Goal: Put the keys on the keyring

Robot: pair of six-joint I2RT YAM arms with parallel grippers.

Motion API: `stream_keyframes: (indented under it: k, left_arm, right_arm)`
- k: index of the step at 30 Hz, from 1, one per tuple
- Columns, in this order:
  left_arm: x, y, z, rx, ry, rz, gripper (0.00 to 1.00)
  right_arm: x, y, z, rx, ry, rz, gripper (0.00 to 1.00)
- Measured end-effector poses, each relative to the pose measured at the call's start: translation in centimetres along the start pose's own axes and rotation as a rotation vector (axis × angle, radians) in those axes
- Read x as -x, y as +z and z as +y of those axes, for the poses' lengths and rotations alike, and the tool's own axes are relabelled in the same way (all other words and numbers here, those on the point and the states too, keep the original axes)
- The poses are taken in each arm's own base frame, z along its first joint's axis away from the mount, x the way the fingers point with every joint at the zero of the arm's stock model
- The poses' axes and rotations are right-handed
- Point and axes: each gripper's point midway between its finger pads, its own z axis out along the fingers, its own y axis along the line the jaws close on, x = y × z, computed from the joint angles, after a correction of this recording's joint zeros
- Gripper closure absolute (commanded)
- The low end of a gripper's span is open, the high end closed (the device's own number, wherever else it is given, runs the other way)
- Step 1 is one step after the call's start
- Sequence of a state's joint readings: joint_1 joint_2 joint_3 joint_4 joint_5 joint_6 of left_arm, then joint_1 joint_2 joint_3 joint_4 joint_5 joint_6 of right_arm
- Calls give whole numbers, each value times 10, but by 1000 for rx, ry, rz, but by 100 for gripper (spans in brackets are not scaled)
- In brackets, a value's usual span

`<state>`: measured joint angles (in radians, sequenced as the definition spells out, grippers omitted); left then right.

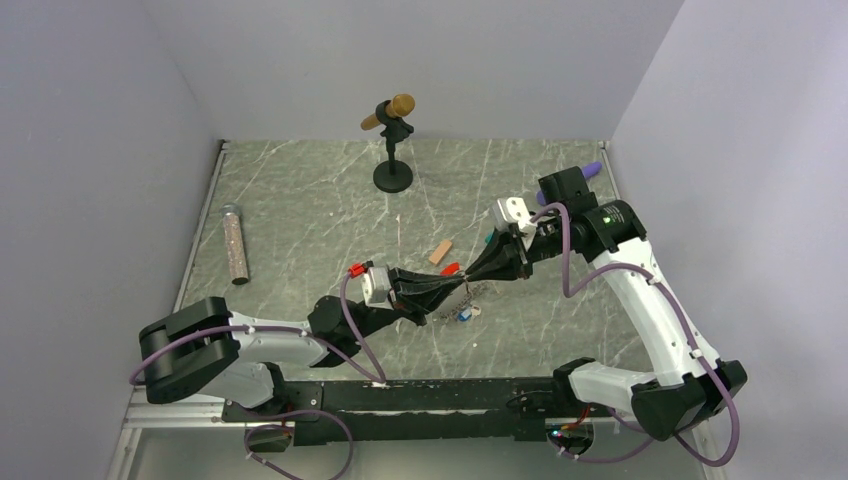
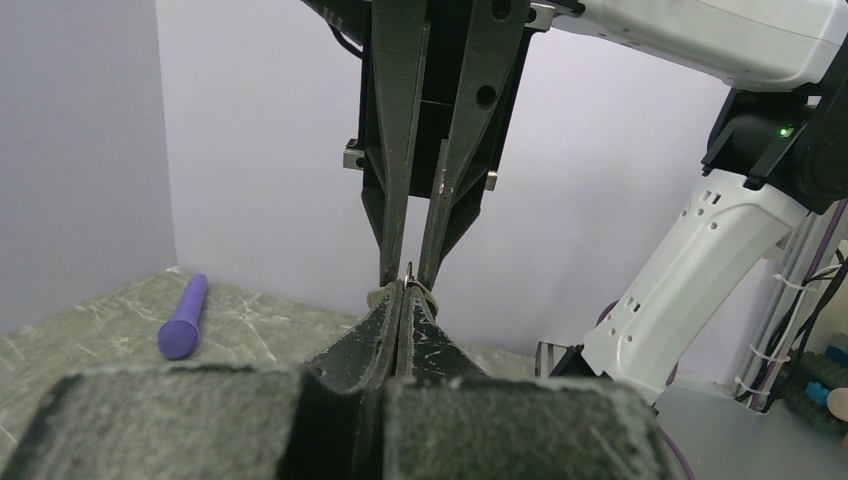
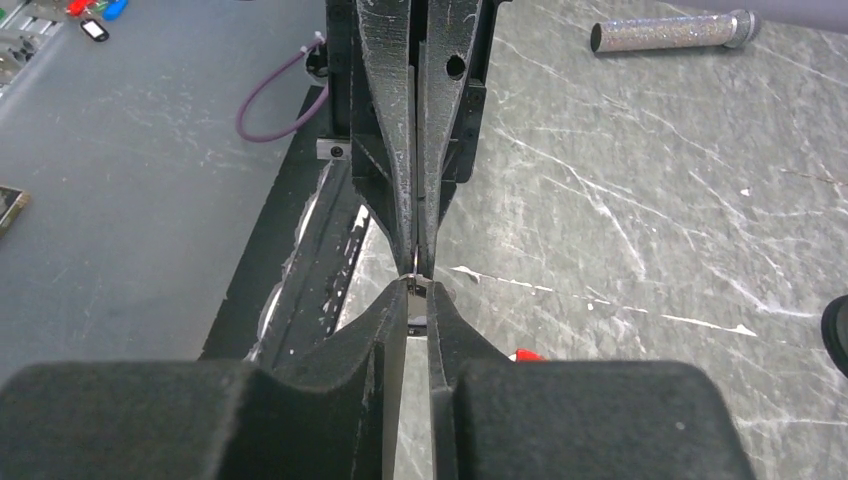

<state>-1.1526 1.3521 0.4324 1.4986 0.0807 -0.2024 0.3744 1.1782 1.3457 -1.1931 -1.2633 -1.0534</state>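
Observation:
My two grippers meet tip to tip above the table's middle. My left gripper (image 1: 456, 289) (image 2: 404, 290) is shut on the keyring, pinching a thin silvery ring (image 2: 410, 269) with a yellowish tag (image 2: 428, 293) at its tips. A red thing (image 1: 450, 268) (image 3: 525, 354), a grey patterned thing and a blue tag (image 1: 465, 315) lie on the table below. My right gripper (image 1: 472, 284) (image 3: 418, 285) is closed narrowly on a tiny dark key (image 3: 413, 319), its tips against the left gripper's tips. The key's blade is hidden between the fingers.
A tan block (image 1: 440, 252) and a teal block (image 1: 488, 240) lie just behind the grippers. A microphone on a black stand (image 1: 393, 140) is at the back. A glittery tube (image 1: 235, 243) (image 3: 670, 32) lies far left. A purple object (image 1: 592, 168) (image 2: 183, 318) lies back right.

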Motion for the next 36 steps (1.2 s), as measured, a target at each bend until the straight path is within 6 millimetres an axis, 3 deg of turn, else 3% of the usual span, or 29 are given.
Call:
stream_keyframes:
  k: [6,11,12,15,17,20,26,30,36]
  left_arm:
    - [0,0,0,1,-2,0,100]
    - [0,0,0,2,-2,-1,100]
    - [0,0,0,3,-2,-1,96]
    - [0,0,1,2,3,0,64]
    - [2,0,0,0,14,-4,53]
    - [12,-8,0,2,45,-8,47]
    - [36,-22,1,19,159,83,49]
    - [25,-14,7,19,246,249,45]
    - [-24,-11,17,-5,307,501,50]
  right_arm:
    - [2,0,1,5,6,-10,99]
    - [1,0,1,9,9,-15,100]
    - [1,1,1,11,10,-15,100]
    - [0,1,1,13,9,-13,100]
    - [-2,0,1,12,6,-1,100]
    - [-8,-2,-1,-1,4,36,100]
    - [-30,-11,-7,-57,8,191,100]
    - [-42,-19,-11,-86,14,297,100]
    - [-48,-27,-18,-127,16,387,100]
